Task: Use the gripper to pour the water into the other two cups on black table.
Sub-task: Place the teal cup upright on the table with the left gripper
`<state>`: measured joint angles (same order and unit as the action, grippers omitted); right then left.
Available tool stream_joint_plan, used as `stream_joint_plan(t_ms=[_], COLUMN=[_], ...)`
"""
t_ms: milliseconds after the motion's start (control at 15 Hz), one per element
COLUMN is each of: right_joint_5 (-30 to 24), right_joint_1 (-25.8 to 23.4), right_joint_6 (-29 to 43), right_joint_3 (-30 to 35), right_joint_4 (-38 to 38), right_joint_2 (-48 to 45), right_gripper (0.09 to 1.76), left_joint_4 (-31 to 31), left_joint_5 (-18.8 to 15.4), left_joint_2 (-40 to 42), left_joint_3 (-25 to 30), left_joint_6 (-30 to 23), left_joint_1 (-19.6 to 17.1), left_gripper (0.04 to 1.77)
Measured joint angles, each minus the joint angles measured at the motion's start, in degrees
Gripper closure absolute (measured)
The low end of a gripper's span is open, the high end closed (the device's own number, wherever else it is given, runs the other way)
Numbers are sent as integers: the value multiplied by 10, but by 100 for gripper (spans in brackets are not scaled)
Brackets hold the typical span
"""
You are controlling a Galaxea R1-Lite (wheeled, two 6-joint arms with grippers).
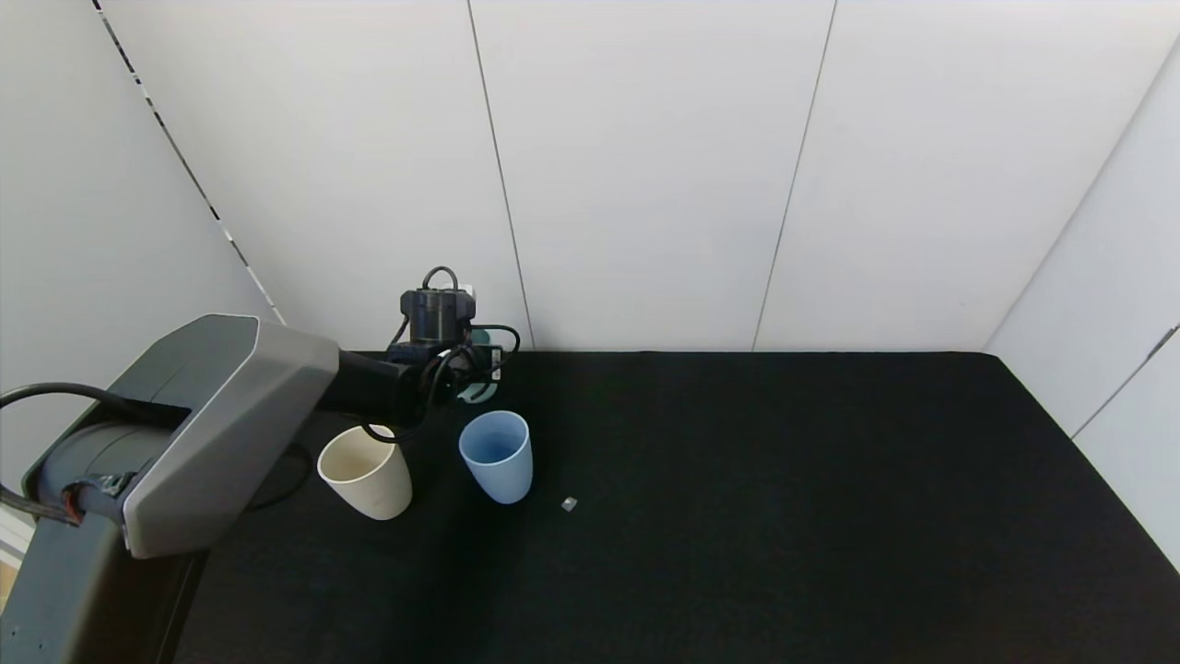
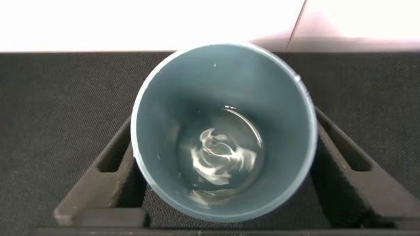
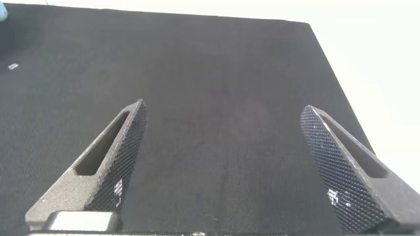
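Note:
My left gripper [image 1: 458, 358] reaches to the back left of the black table [image 1: 784, 480]. In the left wrist view the left gripper [image 2: 223, 128] is opening around a teal-green tumbler [image 2: 164, 98], with a finger at each side. The tumbler is upright and holds a little clear water [image 2: 220, 157]. In the head view only a sliver of the tumbler [image 1: 479, 393] shows under the wrist. The cream cup [image 1: 366, 472] and the light blue cup [image 1: 498, 455] stand upright just in front of the gripper, and both look empty. My right gripper [image 3: 223, 108] is open over bare table.
A tiny pale cube-like speck [image 1: 569, 503] lies to the right of the blue cup. White wall panels close off the back and right sides. My grey left arm [image 1: 221, 415] hangs over the table's left edge beside the cream cup.

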<state>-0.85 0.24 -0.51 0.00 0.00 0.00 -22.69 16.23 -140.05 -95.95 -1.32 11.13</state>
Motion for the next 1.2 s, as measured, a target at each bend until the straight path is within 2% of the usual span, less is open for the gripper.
stream_joint_plan(t_ms=[667,933,1200], right_joint_5=[0,0,0], right_joint_1=[0,0,0], right_joint_6=[0,0,0], right_joint_3=[0,0,0], right_joint_4=[0,0,0], right_joint_2=[0,0,0], right_gripper=[14,14,14], left_joint_4=[14,15,13], left_joint_5=[6,8,18], left_joint_2=[81,148,250], left_joint_3=[32,92,197], left_joint_6=[8,8,8], left_joint_1=[2,9,21], left_gripper=[16,13,12])
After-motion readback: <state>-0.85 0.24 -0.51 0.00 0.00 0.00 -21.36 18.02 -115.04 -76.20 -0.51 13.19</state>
